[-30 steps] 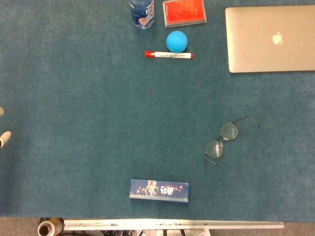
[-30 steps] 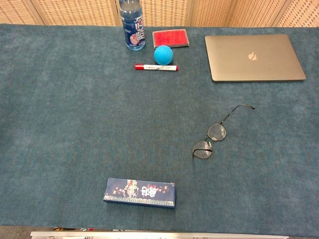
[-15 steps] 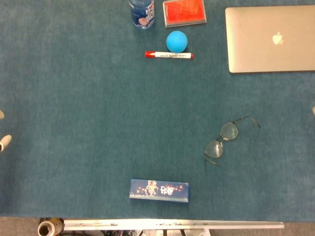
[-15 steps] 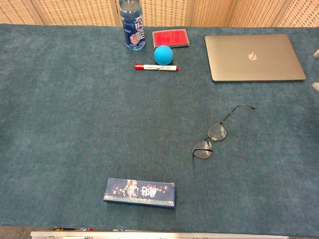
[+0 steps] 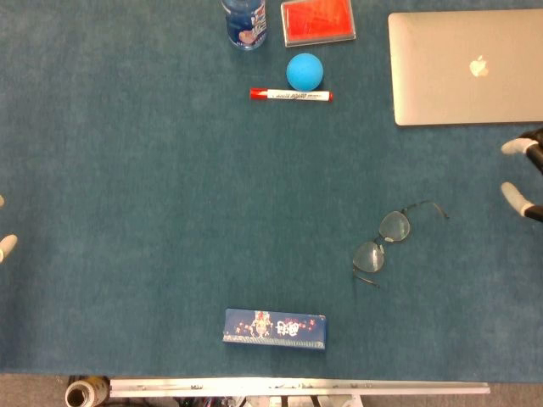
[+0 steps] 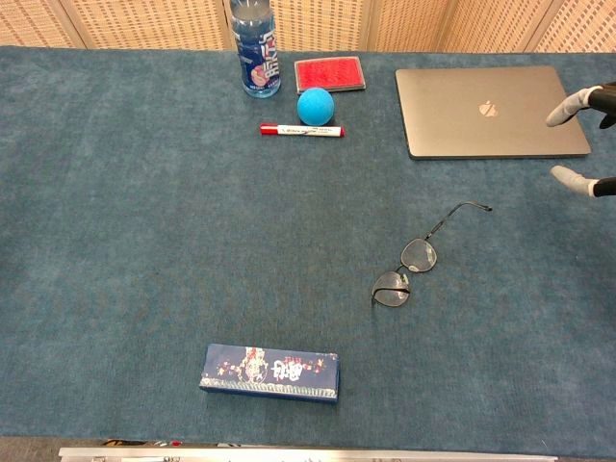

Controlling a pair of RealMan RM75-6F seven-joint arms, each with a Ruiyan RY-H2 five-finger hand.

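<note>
The right hand shows only as a few white-tipped fingers at the right edge of the counter, spread apart and holding nothing; in the chest view the same fingers hover just off the near right corner of the closed silver laptop. The left hand is barely in view at the far left edge, a fingertip or two, and whether its fingers are apart or curled cannot be told. Nearest to the right hand, besides the laptop, lie the wire-rimmed glasses, a little nearer and to its left, resting flat on the blue cloth with the arms unfolded and one arm pointing toward the hand. They look light, thin and easily bent, and the lenses would smear or scratch, so the safer hold is probably a gentle pinch on the bridge or on the frame beside a hinge, not on the lenses or the slim arm tips. The laptop by contrast looks stiff, smooth and heavy, best taken at an edge. Far from both hands, along the far side, stand a blue drink bottle, a red case, a blue ball and a red-capped whiteboard marker; a dark patterned box lies near the front edge.
</note>
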